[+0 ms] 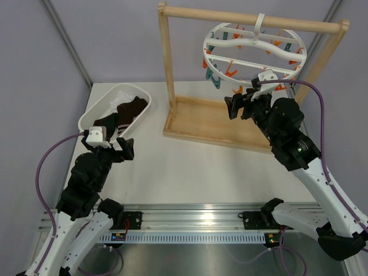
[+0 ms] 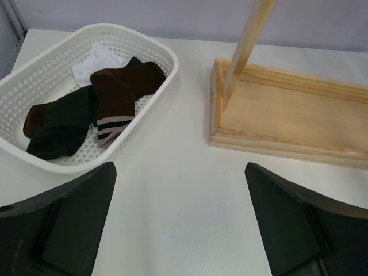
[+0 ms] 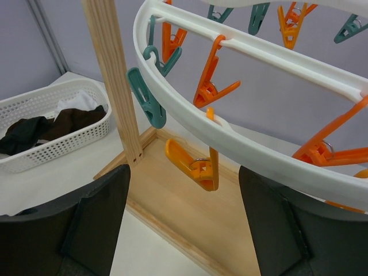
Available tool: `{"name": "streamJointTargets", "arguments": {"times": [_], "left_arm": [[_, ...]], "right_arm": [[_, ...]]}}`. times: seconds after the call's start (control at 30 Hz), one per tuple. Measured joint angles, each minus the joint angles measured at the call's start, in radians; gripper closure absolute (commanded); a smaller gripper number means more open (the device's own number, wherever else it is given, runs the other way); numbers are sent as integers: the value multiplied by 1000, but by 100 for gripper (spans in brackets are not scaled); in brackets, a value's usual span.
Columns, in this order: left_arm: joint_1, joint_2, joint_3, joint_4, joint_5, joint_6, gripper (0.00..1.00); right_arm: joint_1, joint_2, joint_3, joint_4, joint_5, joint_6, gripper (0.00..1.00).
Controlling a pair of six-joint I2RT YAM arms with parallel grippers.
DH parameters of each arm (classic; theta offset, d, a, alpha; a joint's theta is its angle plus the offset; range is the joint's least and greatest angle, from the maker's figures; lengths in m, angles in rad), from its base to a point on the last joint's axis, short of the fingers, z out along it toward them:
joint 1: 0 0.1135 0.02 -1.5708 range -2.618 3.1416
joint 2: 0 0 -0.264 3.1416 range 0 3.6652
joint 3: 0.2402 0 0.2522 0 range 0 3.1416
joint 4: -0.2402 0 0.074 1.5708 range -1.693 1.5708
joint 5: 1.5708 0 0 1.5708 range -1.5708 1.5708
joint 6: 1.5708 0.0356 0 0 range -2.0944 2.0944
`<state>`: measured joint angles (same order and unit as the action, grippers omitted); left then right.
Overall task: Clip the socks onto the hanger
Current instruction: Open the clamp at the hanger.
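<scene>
Several socks lie in the white mesh basket (image 1: 95, 114) at the table's left: a dark brown sock with pale stripes (image 2: 115, 98), a black one (image 2: 63, 129) and a white one (image 2: 95, 59). They also show in the right wrist view (image 3: 52, 123). The white ring hanger (image 1: 254, 50) with orange and teal clips hangs by its hook from the wooden stand's bar. My left gripper (image 1: 115, 146) is open and empty over the table, just in front of the basket. My right gripper (image 1: 241, 102) is open and empty, just below the hanger's near rim (image 3: 230, 135), facing an orange clip (image 3: 195, 164).
The wooden frame stand (image 1: 207, 123) has a flat tray base (image 2: 287, 121) and upright posts (image 3: 112, 75). Grey walls close in the table at the back and left.
</scene>
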<state>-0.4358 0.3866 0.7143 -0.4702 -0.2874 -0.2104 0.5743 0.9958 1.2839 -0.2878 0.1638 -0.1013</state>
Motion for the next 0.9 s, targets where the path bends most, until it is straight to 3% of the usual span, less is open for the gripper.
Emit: {"name": "streamJointTargets", "arguments": {"times": [0.57, 0.9], "left_arm": [[0, -7, 0, 0, 0, 0, 1], [0, -13, 0, -1, 0, 0, 1]], "right_arm": [[0, -27, -148, 234, 12, 59, 28], [0, -84, -216, 332, 44, 107, 23]]}}
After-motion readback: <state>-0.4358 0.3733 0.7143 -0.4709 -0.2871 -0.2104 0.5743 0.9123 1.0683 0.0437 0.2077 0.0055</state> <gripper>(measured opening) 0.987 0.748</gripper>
